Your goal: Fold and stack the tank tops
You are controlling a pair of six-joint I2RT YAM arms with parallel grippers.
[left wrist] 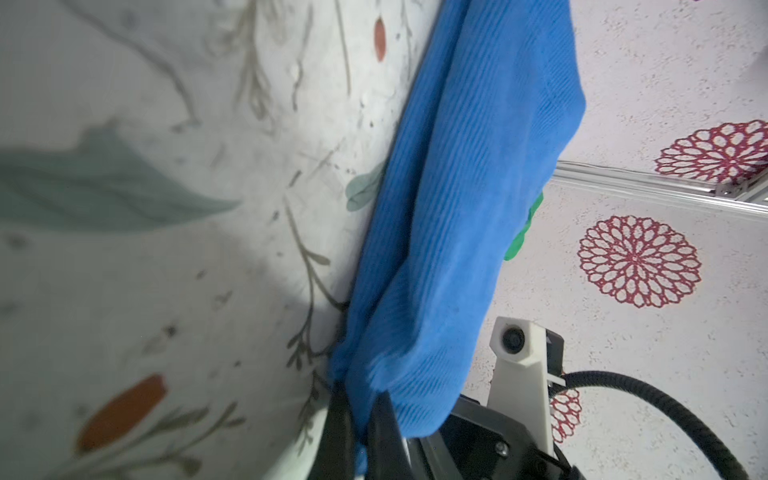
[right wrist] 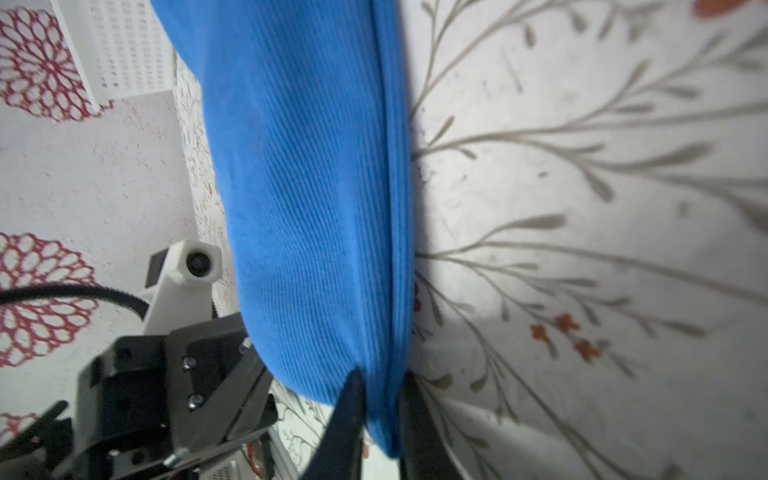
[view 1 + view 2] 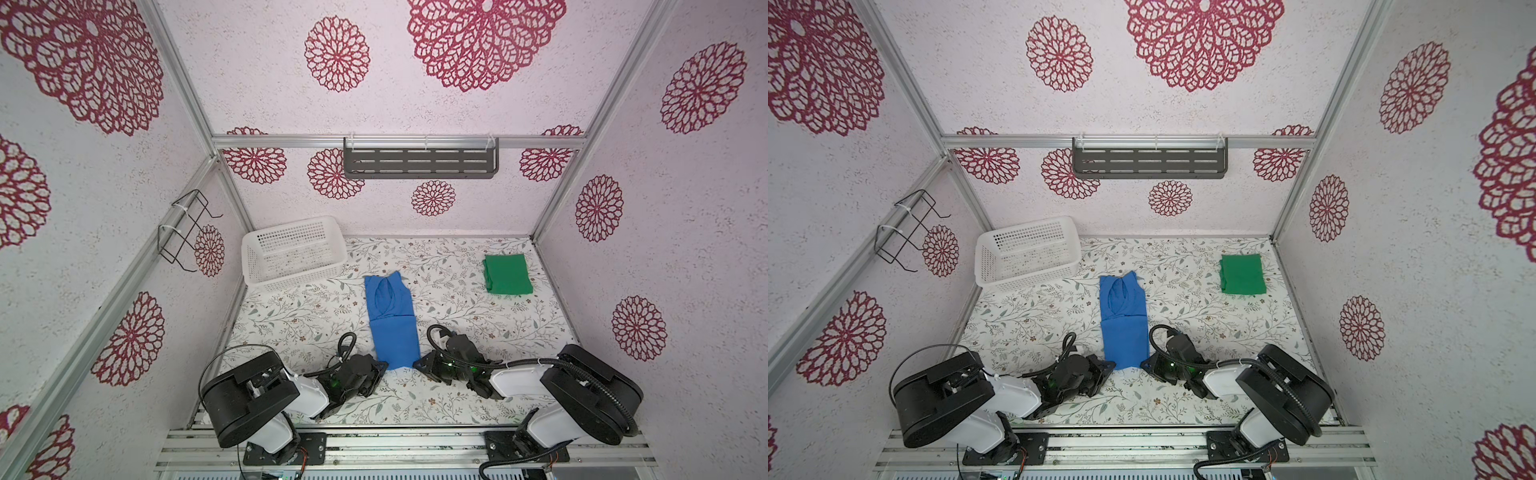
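Low in frame, left gripper [image 3: 384,365] and right gripper [image 3: 417,365] clamp their fingers [image 2: 348,415] on the near corners of the lengthwise-folded blue tank top [image 3: 392,328] mid-worktop [image 3: 457,299]; the green tank top [image 3: 508,274] lies folded upper right, not yet stacked.

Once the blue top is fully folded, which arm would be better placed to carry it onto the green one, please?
Probably the right: the green tank top lies folded far right, on that arm's side, and the right tool grips the blue tank top.

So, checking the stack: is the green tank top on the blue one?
No, the folded green tank top lies well apart from the blue tank top.
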